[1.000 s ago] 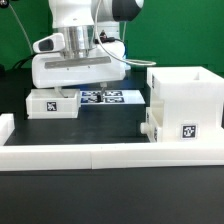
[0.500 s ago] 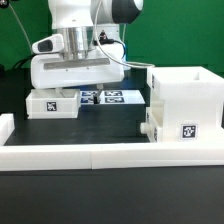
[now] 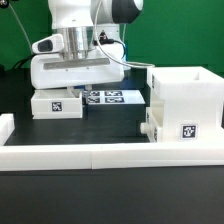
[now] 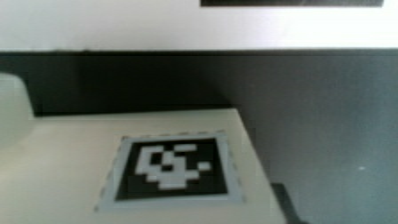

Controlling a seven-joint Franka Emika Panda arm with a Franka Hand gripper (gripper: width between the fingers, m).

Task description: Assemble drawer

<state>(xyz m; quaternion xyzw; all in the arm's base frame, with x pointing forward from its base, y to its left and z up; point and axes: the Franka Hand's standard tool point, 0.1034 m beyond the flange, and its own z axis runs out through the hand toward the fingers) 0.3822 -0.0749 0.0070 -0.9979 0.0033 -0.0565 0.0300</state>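
Note:
A small open-top white box (image 3: 58, 105) with a black-and-white tag stands on the black table at the exterior view's left. My gripper (image 3: 70, 91) is right above it. The fingertips reach down at its top edge, one inside it and the other just outside its right wall. The jaws seem closed on its wall. The wrist view shows that box's white face and tag (image 4: 173, 170) very close, and no fingers. The tall white housing (image 3: 186, 92) stands at the exterior view's right. A second small box (image 3: 153, 126) sits low against its left side.
Long low white border blocks (image 3: 100, 155) run along the front. Another border block (image 3: 5, 125) is at the left. The marker board (image 3: 113, 97) lies flat behind the small box, between it and the housing.
The small box under the gripper has shifted a little toward the exterior view's right. The arm has hardly moved.

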